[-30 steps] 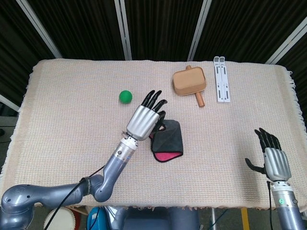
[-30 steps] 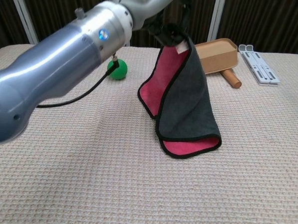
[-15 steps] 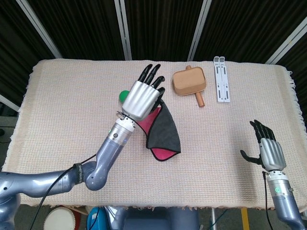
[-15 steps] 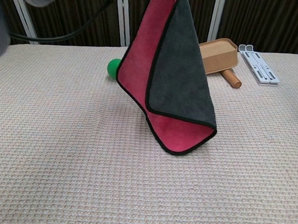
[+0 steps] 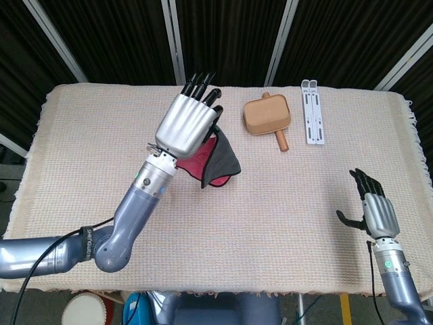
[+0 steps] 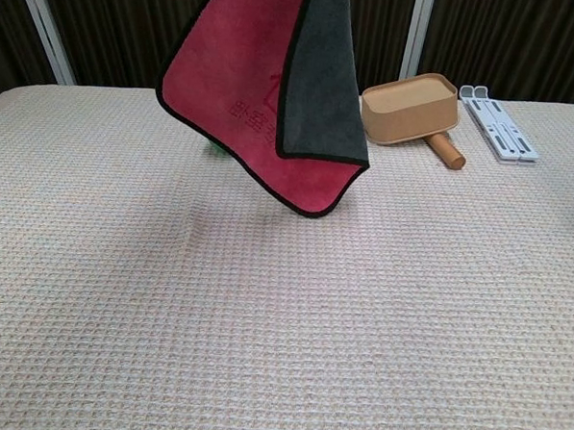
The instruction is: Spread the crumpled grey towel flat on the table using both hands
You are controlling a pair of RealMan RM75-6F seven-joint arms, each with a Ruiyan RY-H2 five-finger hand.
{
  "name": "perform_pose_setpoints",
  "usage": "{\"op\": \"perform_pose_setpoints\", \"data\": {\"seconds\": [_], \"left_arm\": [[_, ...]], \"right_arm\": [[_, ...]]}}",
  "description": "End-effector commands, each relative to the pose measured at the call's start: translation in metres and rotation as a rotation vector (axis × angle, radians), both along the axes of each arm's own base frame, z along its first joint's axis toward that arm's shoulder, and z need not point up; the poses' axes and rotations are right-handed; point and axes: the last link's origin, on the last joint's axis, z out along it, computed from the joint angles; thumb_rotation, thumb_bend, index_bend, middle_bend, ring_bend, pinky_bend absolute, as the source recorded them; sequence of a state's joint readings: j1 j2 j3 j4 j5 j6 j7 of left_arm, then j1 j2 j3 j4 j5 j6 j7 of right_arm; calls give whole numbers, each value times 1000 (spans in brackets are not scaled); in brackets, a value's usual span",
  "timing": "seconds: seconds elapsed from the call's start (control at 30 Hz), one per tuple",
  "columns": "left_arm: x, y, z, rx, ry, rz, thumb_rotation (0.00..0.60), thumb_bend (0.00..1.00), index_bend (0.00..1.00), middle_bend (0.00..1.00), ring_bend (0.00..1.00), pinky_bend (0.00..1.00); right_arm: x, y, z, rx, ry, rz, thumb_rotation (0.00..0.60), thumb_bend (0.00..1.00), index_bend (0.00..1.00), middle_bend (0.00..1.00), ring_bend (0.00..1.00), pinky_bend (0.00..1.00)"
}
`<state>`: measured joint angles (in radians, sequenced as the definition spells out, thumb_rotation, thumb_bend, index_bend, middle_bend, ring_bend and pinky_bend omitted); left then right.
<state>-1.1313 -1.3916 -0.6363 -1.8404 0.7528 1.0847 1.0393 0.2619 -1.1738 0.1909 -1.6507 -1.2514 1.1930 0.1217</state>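
The left hand point(image 5: 186, 125) sat a bit above the middle of the head view, silver metal back facing the camera with black fingers pointing toward the top edge, and it held the towel point(image 5: 218, 162) up off the table, gripping it somewhere at the top; the exact finger hold was hidden under the palm, so I couldn't tell how it pinched it. The towel hung just below and right of that hand as a soft folded drape, dark grey on one side and magenta-red on the other. In the chest view the towel point(image 6: 265, 89) filled the upper middle of the frame, clear of the surface, with a thin black stitched border around it, a rounded bottom corner, and some faint tone-on-tone printing on the red face that was too small to read. A sliver of a green ball point(image 6: 214, 147) peeked out behind its lower left edge. The right hand point(image 5: 374, 213) was way over in the lower right of the head view, well apart from the towel, fingers spread and upright, thumb sticking out sideways, holding nothing. The table point(image 5: 88, 156) was covered in a beige waffle-weave cloth with a fringed edge on the right. Upper right of centre there was a tan box lying on top of a round wooden stick, and just right of that a flat white hinged bracket point(image 5: 312, 112), long and narrow, lying near the far edge.
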Motion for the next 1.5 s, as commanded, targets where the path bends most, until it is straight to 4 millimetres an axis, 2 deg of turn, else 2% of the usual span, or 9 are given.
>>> {"op": "perform_pose_setpoints", "data": {"seconds": [0.03, 0.17, 0.3, 0.43, 0.63, 0.7, 0.9, 1.27, 1.5], "left_arm": [[14, -2, -37, -97, -4, 17, 600, 455, 680, 289, 39, 83], [36, -4, -78, -180, -13, 29, 600, 455, 677, 291, 47, 91], [56, -5, -101, -210, -20, 23, 600, 455, 677, 289, 56, 102], [80, -4, -114, -223, -75, 16, 600, 456, 677, 288, 56, 102], [99, -3, -119, -239, -156, 6, 600, 456, 676, 287, 56, 103], [99, -4, -120, -253, -174, -4, 600, 456, 677, 289, 56, 103], [87, -1, -116, -262, -196, -31, 600, 455, 678, 291, 56, 103], [59, 3, -107, -300, -225, -25, 600, 456, 679, 293, 56, 103], [53, 6, -97, -303, -239, -25, 600, 455, 679, 292, 56, 103]], "right_arm": [[0, -1, 0, 1, 3, -1, 600, 275, 0, 0, 0, 0], [-2, -2, -1, 2, 5, -10, 600, 276, 0, 0, 0, 0], [-3, -3, 0, 2, 0, -19, 600, 276, 0, 0, 0, 0], [0, -4, 0, 8, -18, -20, 600, 276, 0, 0, 0, 0], [14, -8, -9, 59, -109, -17, 600, 275, 0, 0, 0, 0], [26, -12, -20, 109, -163, -9, 600, 275, 0, 0, 0, 0], [43, -20, -42, 177, -220, -11, 600, 275, 0, 0, 0, 0], [78, -24, -76, 234, -286, -1, 600, 276, 0, 0, 0, 0], [93, -31, -91, 243, -316, -20, 600, 275, 0, 0, 0, 0]]}}
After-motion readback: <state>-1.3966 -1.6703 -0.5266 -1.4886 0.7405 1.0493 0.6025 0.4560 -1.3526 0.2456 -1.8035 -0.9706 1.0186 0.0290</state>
